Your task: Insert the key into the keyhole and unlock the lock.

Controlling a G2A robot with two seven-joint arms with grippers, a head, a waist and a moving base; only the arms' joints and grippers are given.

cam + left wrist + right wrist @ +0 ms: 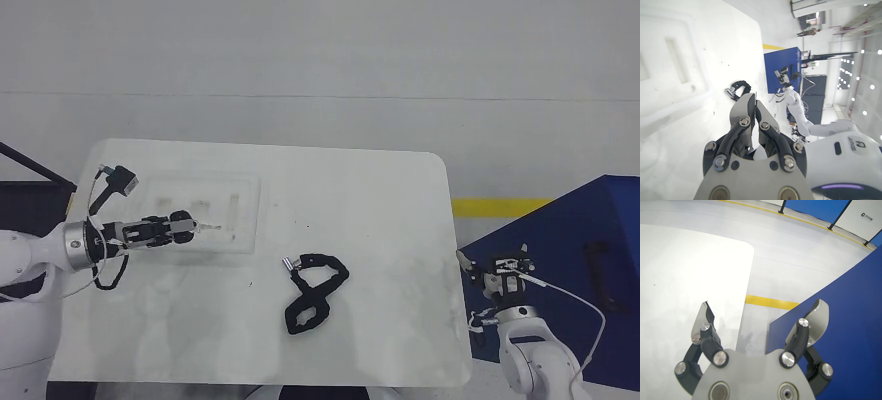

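White table [390, 200] carries a foam tray [245, 190] and, at mid-table, the black cable lock [310, 293]. Left gripper [755, 102] is clamped on the key [755, 95] above the tray, well apart from the lock. Align the blade with the silver end [728, 92], the likely keyhole site, before advancing. Left wrist view reveals the pinched blade; top view gives the gap. Right gripper [761, 302] stands wide at the table edge.
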